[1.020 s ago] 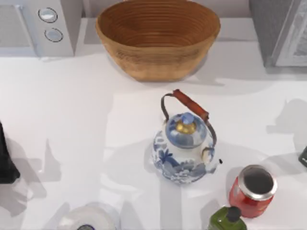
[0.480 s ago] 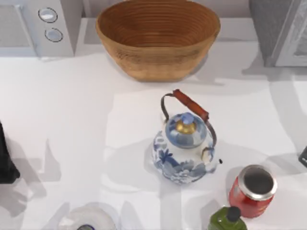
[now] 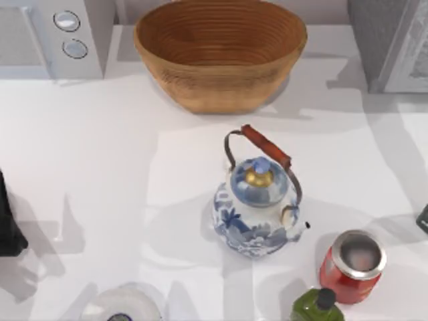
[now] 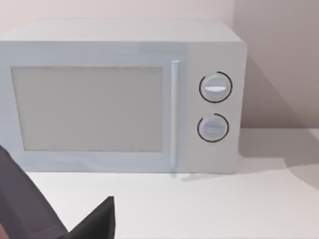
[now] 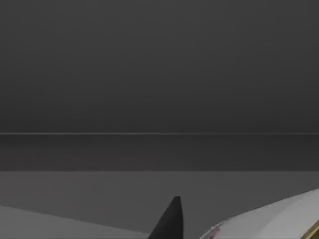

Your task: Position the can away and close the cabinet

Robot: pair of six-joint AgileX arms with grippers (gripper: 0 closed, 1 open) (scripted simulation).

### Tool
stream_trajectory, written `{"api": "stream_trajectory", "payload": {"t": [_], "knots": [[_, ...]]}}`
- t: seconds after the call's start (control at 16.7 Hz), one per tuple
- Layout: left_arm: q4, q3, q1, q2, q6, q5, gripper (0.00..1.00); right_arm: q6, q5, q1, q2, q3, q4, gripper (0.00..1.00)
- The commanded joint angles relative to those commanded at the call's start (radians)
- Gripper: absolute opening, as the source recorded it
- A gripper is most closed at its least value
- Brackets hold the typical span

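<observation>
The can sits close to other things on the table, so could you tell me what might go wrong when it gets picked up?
1. The green bottle stands almost against the can, so a tool closing around the can could knock the bottle over.
2. The kettle sits close on the can's left, and a wide approach might bump its spout.
3. The right arm sits at the table's right edge, so its approach runs tight.

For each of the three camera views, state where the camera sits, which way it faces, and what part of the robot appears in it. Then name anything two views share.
Top view: above the table, looking down at the kettle, basket and can; the left arm at the left edge.
Left wrist view: low, facing the microwave; dark finger.
Right wrist view: dark.
Shared: the microwave, also at the top view's top left.
</observation>
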Motion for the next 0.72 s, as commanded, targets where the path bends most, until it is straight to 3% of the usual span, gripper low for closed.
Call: {"api": "stream_trajectory", "payload": {"t": [0.36,0.72], "knots": [[0.000,0.000,0.000,0.000,0.000,0.000,1.00,0.003,-0.005,-0.015,0.061,0.063,-0.025,0.00],[0.000,0.000,0.000,0.000,0.000,0.000,1.00,0.007,-0.030,-0.042,0.352,0.479,-0.106,0.00]]}}
